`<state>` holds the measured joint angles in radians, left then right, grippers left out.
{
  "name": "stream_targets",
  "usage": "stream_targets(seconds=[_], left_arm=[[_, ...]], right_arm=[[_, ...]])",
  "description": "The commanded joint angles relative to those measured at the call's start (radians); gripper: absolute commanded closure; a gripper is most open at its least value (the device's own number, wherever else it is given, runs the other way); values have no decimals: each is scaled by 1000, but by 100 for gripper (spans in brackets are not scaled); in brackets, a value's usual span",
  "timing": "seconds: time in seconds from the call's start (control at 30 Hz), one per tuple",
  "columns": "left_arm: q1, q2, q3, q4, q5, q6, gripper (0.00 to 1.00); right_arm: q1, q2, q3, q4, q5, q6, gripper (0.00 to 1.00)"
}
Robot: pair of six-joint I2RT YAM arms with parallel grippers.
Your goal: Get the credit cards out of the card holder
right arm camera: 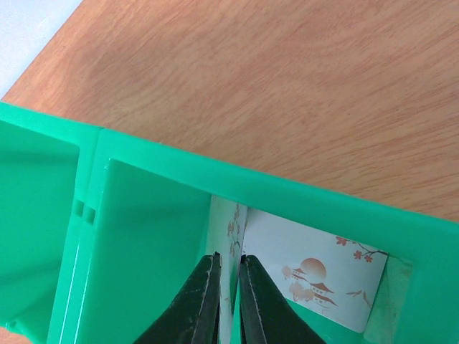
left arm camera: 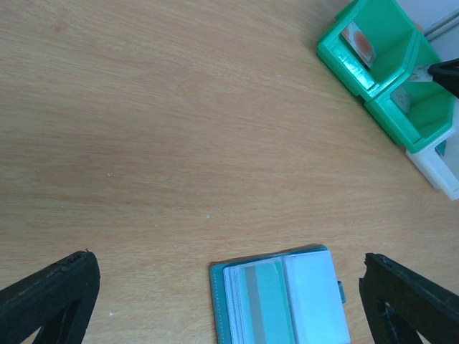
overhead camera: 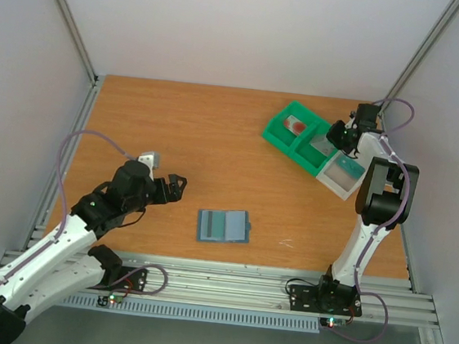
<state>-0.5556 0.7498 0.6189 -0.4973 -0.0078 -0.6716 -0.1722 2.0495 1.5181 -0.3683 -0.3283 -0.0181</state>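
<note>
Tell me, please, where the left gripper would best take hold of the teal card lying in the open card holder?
Probably its far short edge. The teal card lies flat in the card holder's left panel, too thin for a side grip, so the open left gripper should come steeply from above and pinch that edge. I cannot tell which way the pocket opens.

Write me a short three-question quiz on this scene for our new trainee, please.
1. True or false: the card holder lies open on the table.
2. Which gripper reaches into the green bin? A) left B) right C) neither
3. Fill in: the left gripper has its fingers ___ (open/shut).

Key: 1 true. 2 B, the right gripper. 3 open.
</note>
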Motion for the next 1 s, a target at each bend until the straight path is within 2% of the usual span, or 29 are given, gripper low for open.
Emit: stream_targets(seconds=[0.0,0.37,0.67,0.97], left_arm=[[5,23,19,29,-24,27,1],[5,116,35,4,3,34,1],[4,254,111,-72,41,107,2],[5,334,95,-23,123,95,5]], right_arm=[[-7,18,40,-38,25,-7,91],[-7,29,78,-100,48,-13,88],[-4,-15,106,-155,122,-23,81],[90,-64,92,-207,117,1,79]])
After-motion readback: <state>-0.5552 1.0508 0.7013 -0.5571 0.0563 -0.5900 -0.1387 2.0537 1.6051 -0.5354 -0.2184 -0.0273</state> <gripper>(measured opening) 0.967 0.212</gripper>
